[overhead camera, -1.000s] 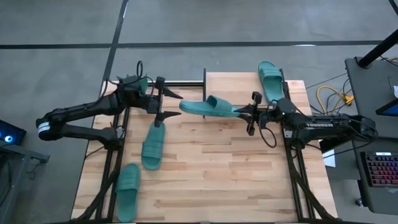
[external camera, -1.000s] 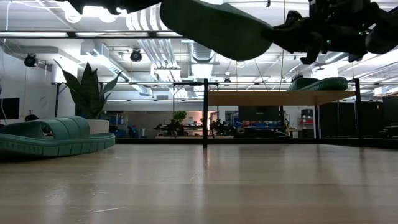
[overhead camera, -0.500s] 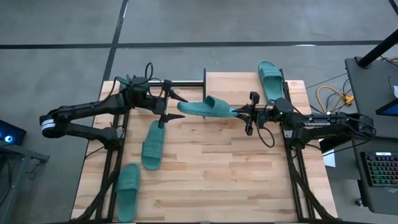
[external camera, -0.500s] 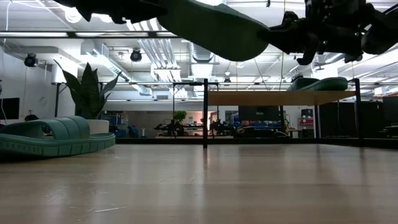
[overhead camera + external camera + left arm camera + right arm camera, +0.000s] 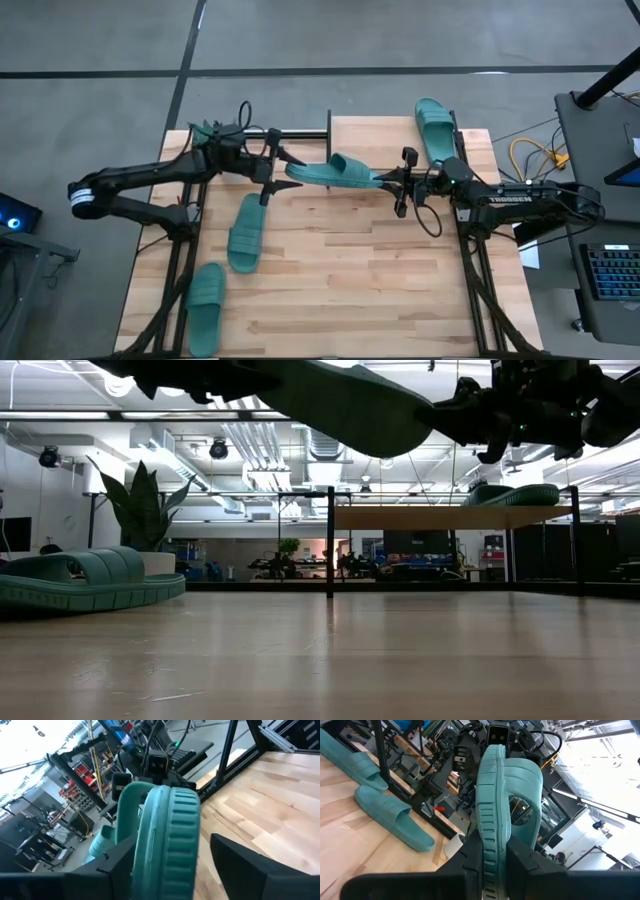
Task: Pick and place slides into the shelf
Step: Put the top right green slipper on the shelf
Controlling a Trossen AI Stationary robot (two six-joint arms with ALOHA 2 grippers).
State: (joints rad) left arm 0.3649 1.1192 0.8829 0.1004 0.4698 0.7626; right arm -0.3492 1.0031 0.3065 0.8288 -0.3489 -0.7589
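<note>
1. Slide in the air (image 5: 335, 172): a teal sandal held above the table (image 5: 340, 270), between the two arms, just near of the shelf (image 5: 385, 135) at its left end. In the low view it shows as a dark sole overhead (image 5: 345, 405).
2. Right gripper (image 5: 388, 180): it reaches in from the right and clamps one end of this slide; the right wrist view shows both fingers pressed against the sole's edge (image 5: 492, 810), with the strap to one side.
3. Left gripper (image 5: 275, 172): it comes from the left with its fingers spread around the slide's other end. In the left wrist view the slide (image 5: 167, 845) sits between the two fingers, with a clear gap on one side (whether the other finger touches it, I cannot tell).
4. Slide on the shelf (image 5: 436, 128): it lies on the top board at the right end, lengthwise toward the far edge; the low view shows it resting up there (image 5: 515, 494).
5. Two more slides lie on the table's left part: one (image 5: 246, 232) near of the left gripper, another (image 5: 205, 306) at the near-left corner. One of them fills the left of the low view (image 5: 90, 580).
6. A plant (image 5: 145, 510) stands on the table's far-left corner.
</note>
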